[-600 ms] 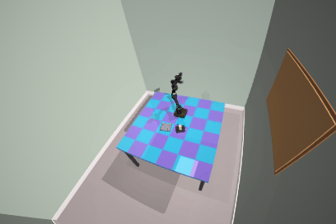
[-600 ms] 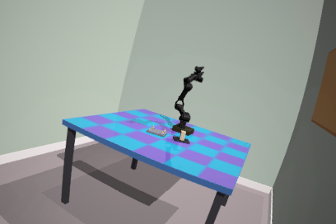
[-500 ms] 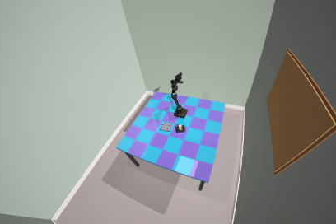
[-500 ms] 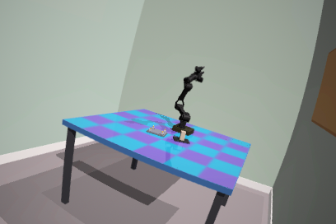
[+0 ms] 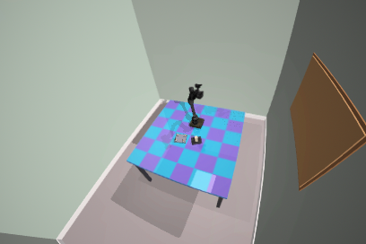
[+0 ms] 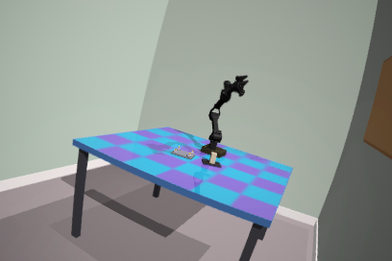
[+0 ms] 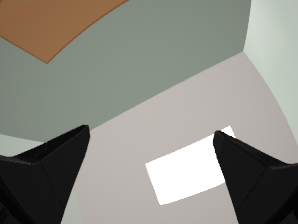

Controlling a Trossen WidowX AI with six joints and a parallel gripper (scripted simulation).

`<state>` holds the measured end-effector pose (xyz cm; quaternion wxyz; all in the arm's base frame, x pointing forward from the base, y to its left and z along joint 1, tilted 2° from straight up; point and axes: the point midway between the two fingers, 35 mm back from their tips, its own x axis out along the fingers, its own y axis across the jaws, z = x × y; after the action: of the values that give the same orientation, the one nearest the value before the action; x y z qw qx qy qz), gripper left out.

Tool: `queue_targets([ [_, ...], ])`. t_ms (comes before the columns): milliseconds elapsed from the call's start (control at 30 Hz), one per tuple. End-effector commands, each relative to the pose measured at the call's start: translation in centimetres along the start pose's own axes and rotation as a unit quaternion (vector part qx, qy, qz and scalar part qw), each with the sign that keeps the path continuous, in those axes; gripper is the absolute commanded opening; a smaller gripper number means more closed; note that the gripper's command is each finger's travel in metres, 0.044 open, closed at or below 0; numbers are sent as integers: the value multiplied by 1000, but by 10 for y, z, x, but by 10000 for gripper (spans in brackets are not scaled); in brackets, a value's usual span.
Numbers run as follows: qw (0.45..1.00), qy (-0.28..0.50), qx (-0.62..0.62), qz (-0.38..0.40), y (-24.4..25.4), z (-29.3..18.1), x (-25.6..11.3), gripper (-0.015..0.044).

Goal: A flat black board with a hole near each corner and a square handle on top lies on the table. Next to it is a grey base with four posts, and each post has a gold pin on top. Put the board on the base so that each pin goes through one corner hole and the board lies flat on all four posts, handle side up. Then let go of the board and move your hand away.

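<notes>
Board [image 5: 194, 143] [image 6: 217, 165] waits beside the base [image 5: 181, 138] [image 6: 183, 154], handle [image 5: 196, 139] [image 6: 213, 157] upright for grasping; the raised gripper [image 5: 198, 85] [image 6: 247, 82] [image 7: 153, 135] gapes empty.

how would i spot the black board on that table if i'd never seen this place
Find the checkered blue and purple table, then the black robot arm standing on it. Close to the arm's foot lies the small, dark, flat board. Its pale upright handle sets it apart from the grey base beside it, which has little posts instead.
</notes>
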<state>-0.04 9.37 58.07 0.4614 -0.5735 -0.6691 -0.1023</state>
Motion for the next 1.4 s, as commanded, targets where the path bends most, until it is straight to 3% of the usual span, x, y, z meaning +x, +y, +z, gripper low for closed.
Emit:
queue_targets([
  [0,998,9,49,41,27,-4,6,440],
  [300,928,59,293,222,156,-3,14,440],
  [533,787,163,454,385,266,7,-16,440],
  [700,644,261,532,484,333,22,-59,440],
  [967,351,448,565,597,406,58,-158,440],
  [1267,-7,651,421,632,403,94,-287,440],
  [1367,-60,676,382,627,395,98,-304,440],
])
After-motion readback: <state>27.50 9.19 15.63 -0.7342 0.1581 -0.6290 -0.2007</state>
